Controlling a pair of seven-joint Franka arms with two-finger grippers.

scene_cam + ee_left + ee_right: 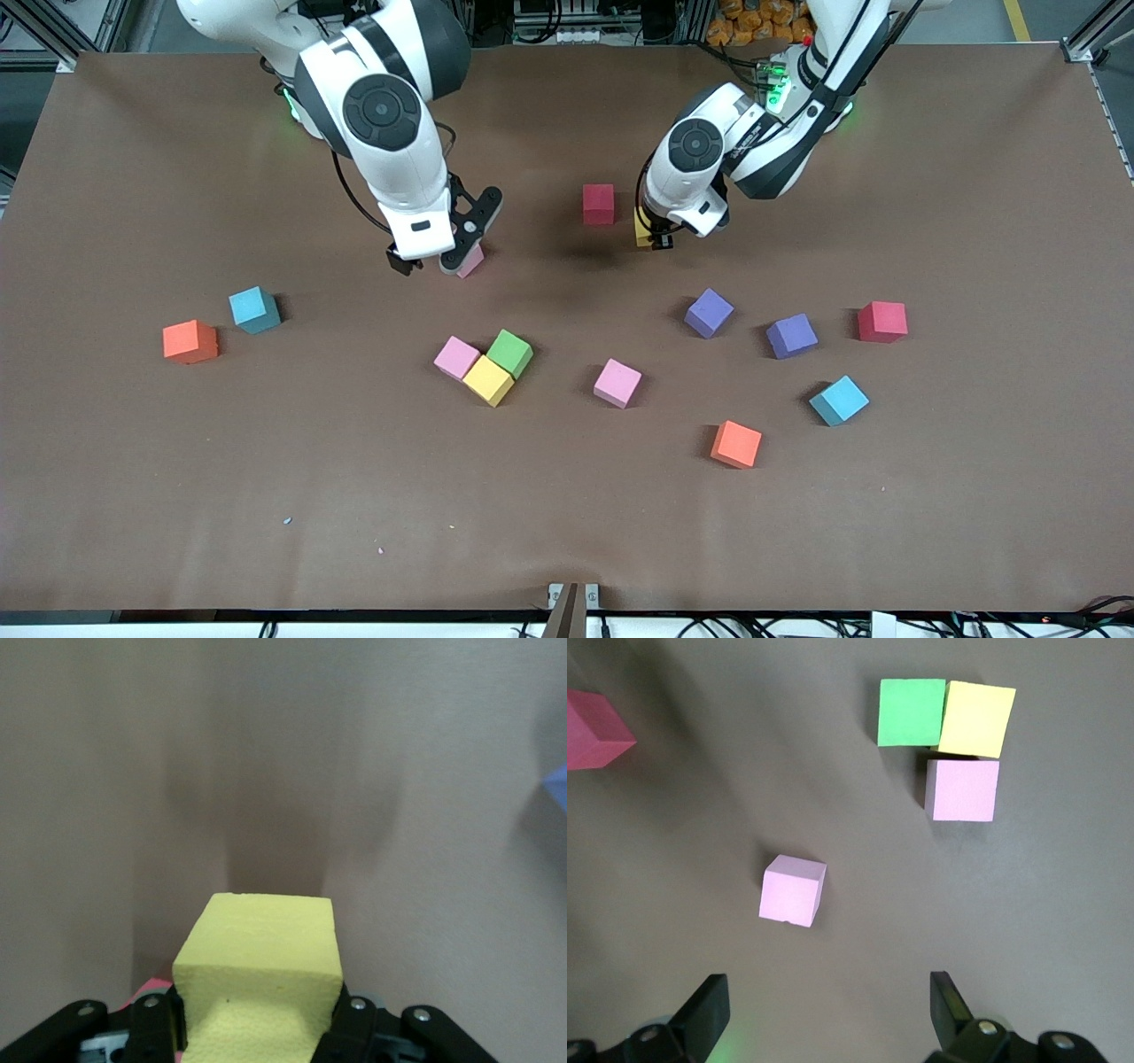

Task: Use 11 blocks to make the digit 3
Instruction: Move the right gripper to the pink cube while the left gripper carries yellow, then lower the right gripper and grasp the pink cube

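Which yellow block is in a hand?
The yellow block clamped in the left hand beside a red block; the other yellow touches green and pink ones.

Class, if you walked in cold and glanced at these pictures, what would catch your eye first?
Two white arms hang over a brown table strewn with bright foam cubes. The left gripper clamps a yellow cube beside a red cube; the right gripper stands open above a pink cube. Nearer the camera, a pink, yellow and green trio touches.
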